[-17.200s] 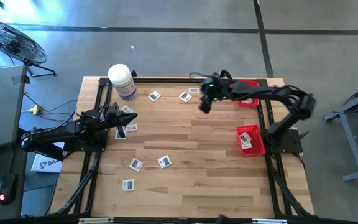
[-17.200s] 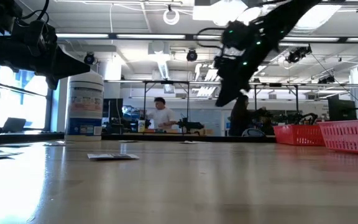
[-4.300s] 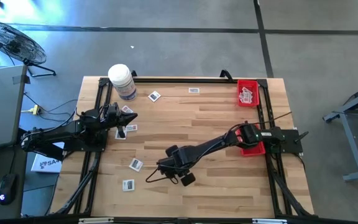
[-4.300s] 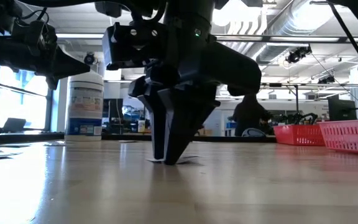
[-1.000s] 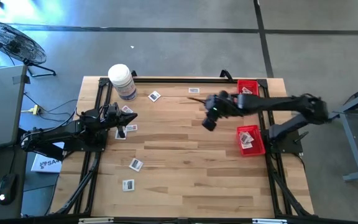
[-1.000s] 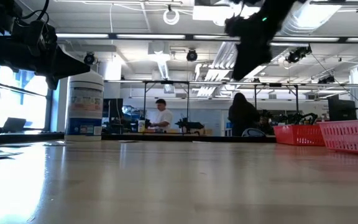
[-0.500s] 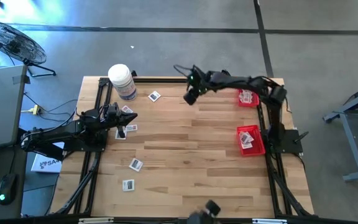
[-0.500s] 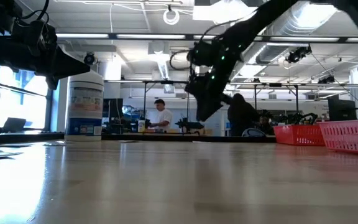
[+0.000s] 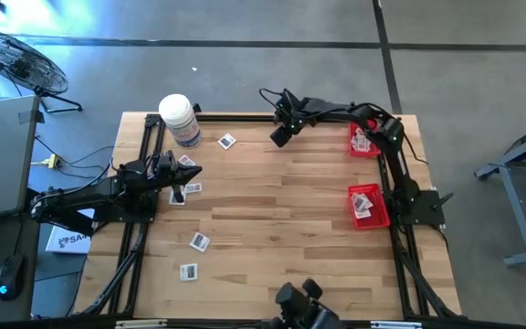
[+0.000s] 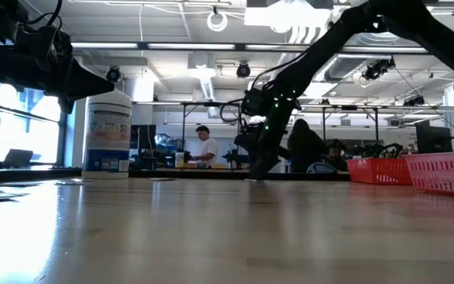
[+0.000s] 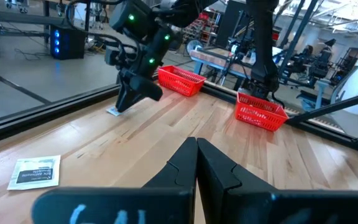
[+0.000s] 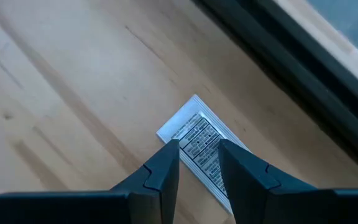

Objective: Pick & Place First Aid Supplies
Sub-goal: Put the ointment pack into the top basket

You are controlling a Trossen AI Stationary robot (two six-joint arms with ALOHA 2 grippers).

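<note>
From above, we see the pale wooden slatted table (image 9: pixel 272 228) with our right gripper (image 9: pixel 279 137) reached far over to the table's far edge, while our left gripper (image 9: pixel 190 171) waits over the left side with its fingers pressed together, holding nothing; several small flat square white packets lie loose there, one near the far edge (image 9: pixel 227 141), three beside the left gripper (image 9: pixel 178 196), two towards the near left (image 9: pixel 199 241) (image 9: pixel 188 271), and more sit in the two red plastic baskets on the right, the far one (image 9: pixel 364 139) and the nearer one (image 9: pixel 368 206); a big white jar with a bluish label (image 9: pixel 179 120) stands at the far left corner. At table height, the right gripper (image 10: pixel 257 167) hangs low, its tips close to the wood at the far edge, with the red baskets (image 10: pixel 440 172) off to the side and people in the room behind. Seen from the left wrist, the shut dark fingers (image 11: pixel 185 165) point across the table towards the right gripper (image 11: pixel 129 102), which stands over a packet (image 11: pixel 114 111); another packet (image 11: pixel 36 172) lies nearer. Seen from the right wrist, our fingers (image 12: pixel 163 168) stand parted on either side of a white printed packet (image 12: pixel 197 140) lying flat on the wood, gripping nothing
</note>
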